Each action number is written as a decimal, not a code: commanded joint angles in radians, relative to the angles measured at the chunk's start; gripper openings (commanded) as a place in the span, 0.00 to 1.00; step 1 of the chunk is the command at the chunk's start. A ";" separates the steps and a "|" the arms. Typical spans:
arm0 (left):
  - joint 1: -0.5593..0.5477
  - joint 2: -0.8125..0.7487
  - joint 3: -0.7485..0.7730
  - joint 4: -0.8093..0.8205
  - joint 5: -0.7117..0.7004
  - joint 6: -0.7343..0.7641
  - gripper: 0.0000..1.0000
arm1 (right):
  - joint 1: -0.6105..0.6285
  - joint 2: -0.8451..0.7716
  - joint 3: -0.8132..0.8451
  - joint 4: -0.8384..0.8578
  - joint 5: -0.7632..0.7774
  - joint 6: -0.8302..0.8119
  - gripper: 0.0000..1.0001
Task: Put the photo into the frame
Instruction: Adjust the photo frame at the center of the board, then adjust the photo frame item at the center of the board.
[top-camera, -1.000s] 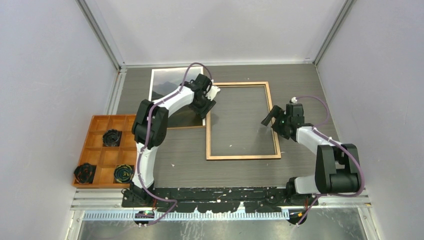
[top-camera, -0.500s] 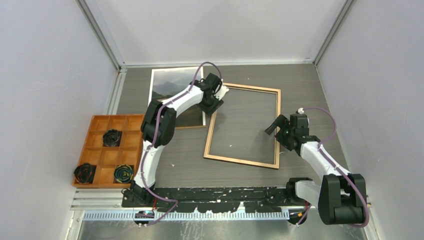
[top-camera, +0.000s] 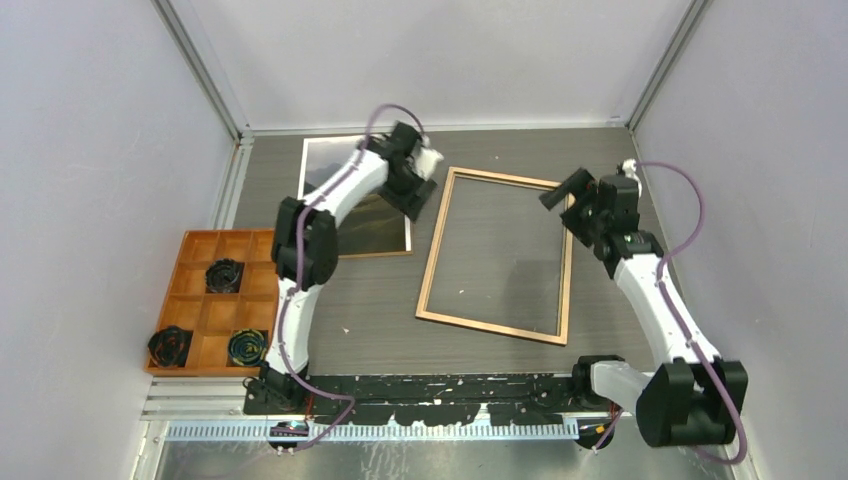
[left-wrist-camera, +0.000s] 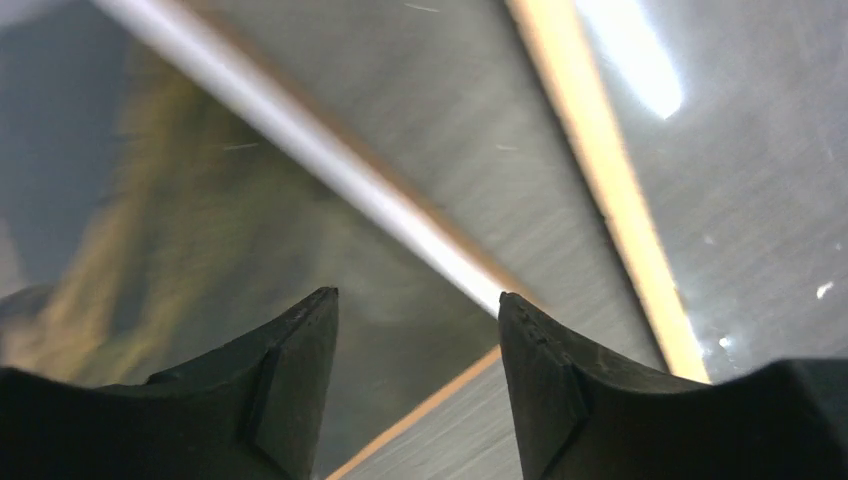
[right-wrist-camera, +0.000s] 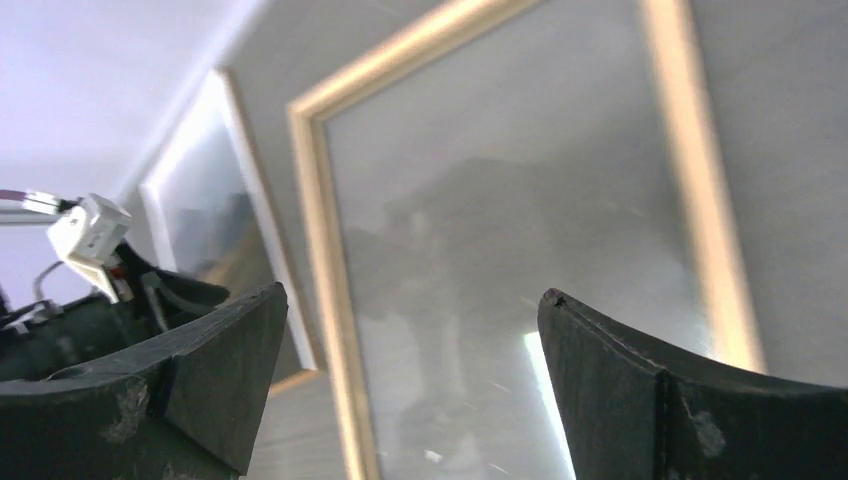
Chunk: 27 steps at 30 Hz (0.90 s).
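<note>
The frame (top-camera: 436, 245) lies light wood side up on the table, skewed, right of centre. The photo (top-camera: 330, 165), a dark landscape with a white border, lies at the back left, partly under my left arm. My left gripper (top-camera: 422, 192) is open and empty, between the photo's right edge and the frame's far left corner. In the left wrist view the gripper (left-wrist-camera: 418, 300) is above the photo (left-wrist-camera: 200, 230), with the frame rail (left-wrist-camera: 610, 190) to the right. My right gripper (top-camera: 572, 203) is open and empty above the frame's far right corner. In the right wrist view the gripper (right-wrist-camera: 412, 295) looks down over the frame (right-wrist-camera: 320, 250).
A brown backing board edge (top-camera: 370, 254) shows under the photo's near side. An orange compartment tray (top-camera: 210, 234) with black coiled items (top-camera: 224, 274) stands at the left. Walls close in the back and both sides. A glossy reflection shows inside the frame in the right wrist view.
The frame has slid right and turned askew. My right gripper has swung from the frame's right rail to its far right corner. My left gripper has risen off the frame's corner.
</note>
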 joint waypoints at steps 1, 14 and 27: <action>0.230 -0.142 0.188 -0.119 0.039 0.011 0.67 | 0.028 0.177 0.179 0.289 -0.216 0.150 1.00; 0.626 0.006 0.334 -0.112 -0.288 -0.004 0.69 | 0.534 1.009 1.004 0.018 0.021 -0.015 1.00; 0.585 0.109 0.191 0.026 -0.382 -0.026 0.64 | 0.604 1.229 1.096 0.007 0.153 0.035 1.00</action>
